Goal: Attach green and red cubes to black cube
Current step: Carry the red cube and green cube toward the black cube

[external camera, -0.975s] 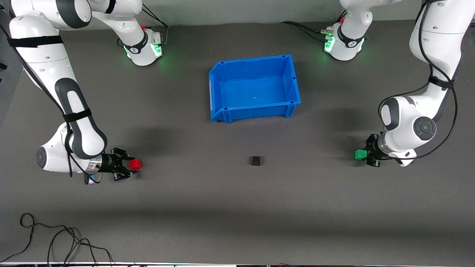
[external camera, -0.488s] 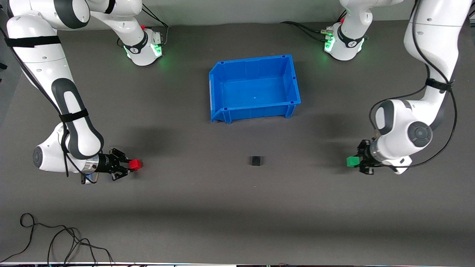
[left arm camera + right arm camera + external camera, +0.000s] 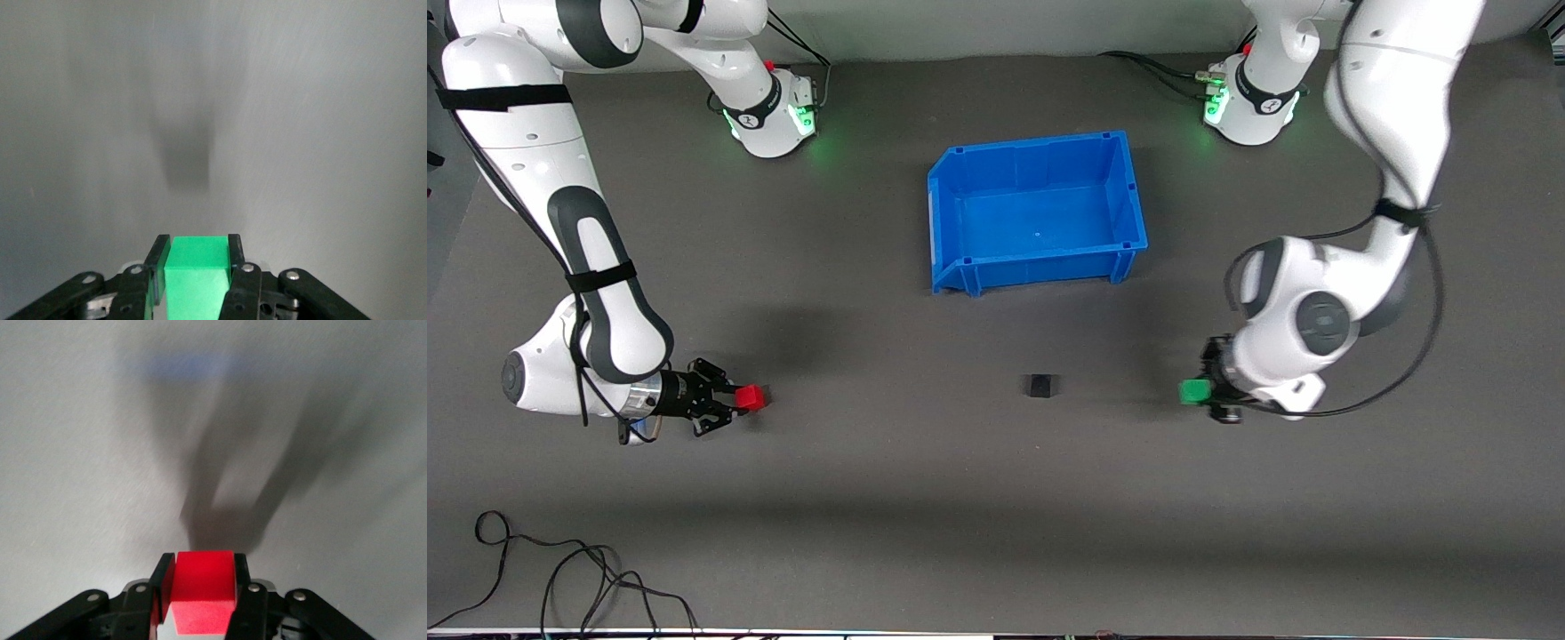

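Note:
The black cube (image 3: 1040,385) sits on the dark table mid-way between the arms, nearer the front camera than the blue bin. My left gripper (image 3: 1199,392) is shut on the green cube (image 3: 1193,391) and holds it well above the table toward the left arm's end; its fingers clamp the green cube (image 3: 195,273) in the left wrist view. My right gripper (image 3: 740,400) is shut on the red cube (image 3: 752,397) low over the table toward the right arm's end; the red cube (image 3: 203,590) sits between its fingers in the right wrist view.
An empty blue bin (image 3: 951,213) stands farther from the front camera than the black cube. Black cables (image 3: 560,578) lie at the table's front corner at the right arm's end. Both arm bases stand along the back edge.
My left gripper has carried the green cube toward the black cube. My right gripper has barely moved with the red cube.

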`<action>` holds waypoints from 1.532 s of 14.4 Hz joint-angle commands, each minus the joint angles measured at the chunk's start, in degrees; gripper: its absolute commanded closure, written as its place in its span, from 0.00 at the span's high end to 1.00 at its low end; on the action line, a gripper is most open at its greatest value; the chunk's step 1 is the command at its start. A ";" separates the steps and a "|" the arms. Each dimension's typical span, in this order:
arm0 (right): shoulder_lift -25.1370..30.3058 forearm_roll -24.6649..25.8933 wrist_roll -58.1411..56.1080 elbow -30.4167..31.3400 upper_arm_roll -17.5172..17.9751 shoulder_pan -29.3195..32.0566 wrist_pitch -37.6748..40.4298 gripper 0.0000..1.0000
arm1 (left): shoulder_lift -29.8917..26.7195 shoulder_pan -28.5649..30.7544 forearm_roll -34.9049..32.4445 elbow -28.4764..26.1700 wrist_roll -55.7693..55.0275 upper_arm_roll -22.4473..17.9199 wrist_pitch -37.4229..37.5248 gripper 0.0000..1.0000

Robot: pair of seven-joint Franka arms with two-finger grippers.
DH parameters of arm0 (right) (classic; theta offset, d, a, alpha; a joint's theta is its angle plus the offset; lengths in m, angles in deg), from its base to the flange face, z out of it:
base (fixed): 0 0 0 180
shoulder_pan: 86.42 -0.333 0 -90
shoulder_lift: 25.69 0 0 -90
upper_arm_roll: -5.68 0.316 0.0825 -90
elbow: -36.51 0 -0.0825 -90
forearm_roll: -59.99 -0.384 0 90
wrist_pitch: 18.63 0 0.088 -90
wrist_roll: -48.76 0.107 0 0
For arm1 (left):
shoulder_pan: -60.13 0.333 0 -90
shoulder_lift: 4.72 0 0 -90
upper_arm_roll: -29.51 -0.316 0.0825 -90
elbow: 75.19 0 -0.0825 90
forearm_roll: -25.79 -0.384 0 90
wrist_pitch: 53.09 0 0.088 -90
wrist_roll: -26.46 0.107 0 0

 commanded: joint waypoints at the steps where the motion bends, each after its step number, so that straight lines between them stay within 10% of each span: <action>1: 0.85 -1.03 4.79 -3.12 0.50 -1.21 3.67 0.00 | 5.65 -4.95 0.62 6.76 -5.29 -0.82 0.60 0.05; 22: -10.92 -3.66 55.08 -16.04 0.32 -39.62 -21.63 0.00 | 12.60 -15.95 0.27 9.40 -12.51 -0.91 -9.25 0.05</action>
